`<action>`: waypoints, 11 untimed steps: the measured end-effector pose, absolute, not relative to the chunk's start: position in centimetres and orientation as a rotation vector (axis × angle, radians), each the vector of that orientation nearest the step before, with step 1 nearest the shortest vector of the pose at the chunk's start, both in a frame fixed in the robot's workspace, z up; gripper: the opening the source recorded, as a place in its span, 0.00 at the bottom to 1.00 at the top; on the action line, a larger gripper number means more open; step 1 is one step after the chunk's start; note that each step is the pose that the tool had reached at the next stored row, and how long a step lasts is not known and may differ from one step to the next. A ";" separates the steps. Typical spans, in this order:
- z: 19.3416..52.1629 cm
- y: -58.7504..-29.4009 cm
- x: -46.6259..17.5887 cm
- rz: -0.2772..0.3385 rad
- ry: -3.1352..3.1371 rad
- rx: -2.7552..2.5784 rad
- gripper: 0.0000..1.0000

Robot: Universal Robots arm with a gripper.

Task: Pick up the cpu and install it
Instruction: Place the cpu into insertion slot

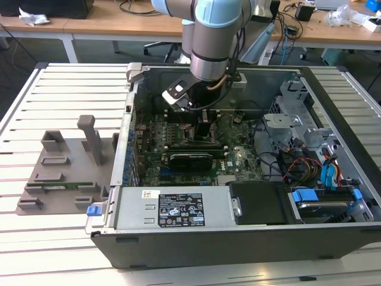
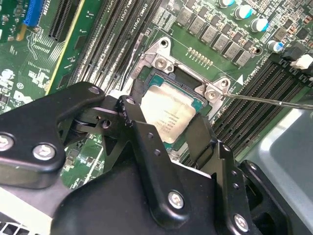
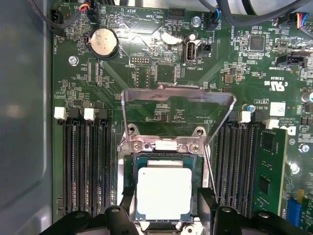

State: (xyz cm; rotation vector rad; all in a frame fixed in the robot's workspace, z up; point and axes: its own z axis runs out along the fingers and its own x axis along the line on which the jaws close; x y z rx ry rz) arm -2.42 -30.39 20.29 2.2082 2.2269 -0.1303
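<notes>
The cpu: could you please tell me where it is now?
In both wrist views the cpu lies in the motherboard socket, by the raised load plate, between two banks of memory slots.

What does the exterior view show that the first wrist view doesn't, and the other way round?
Exterior view: the whole open computer case, its power supply and the grey fixture on the slatted table. First wrist view: the cpu in its socket, the raised load plate, a coin battery. Both: the motherboard and the pincer above it.
</notes>
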 end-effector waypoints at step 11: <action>21.9 -30.2 -2.4 -0.131 2.227 2.208 0.41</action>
